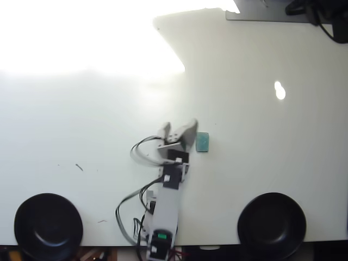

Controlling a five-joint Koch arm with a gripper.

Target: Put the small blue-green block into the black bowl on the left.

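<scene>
The table (261, 109) is smooth, white and faintly sheeny under glare. The black bowl (48, 226) and the second bowl (271, 224) are glossy. The small blue-green block (203, 142) looks matt and speckled. The tool (178, 127) appears pale matt plastic.

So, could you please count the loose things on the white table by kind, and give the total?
Round glossy black shallow bowls: 2, one at lower left and one at lower right in the overhead view.
Small teal rectangular blocks: 1, lying just right of the open gripper.
Total: 3
</scene>
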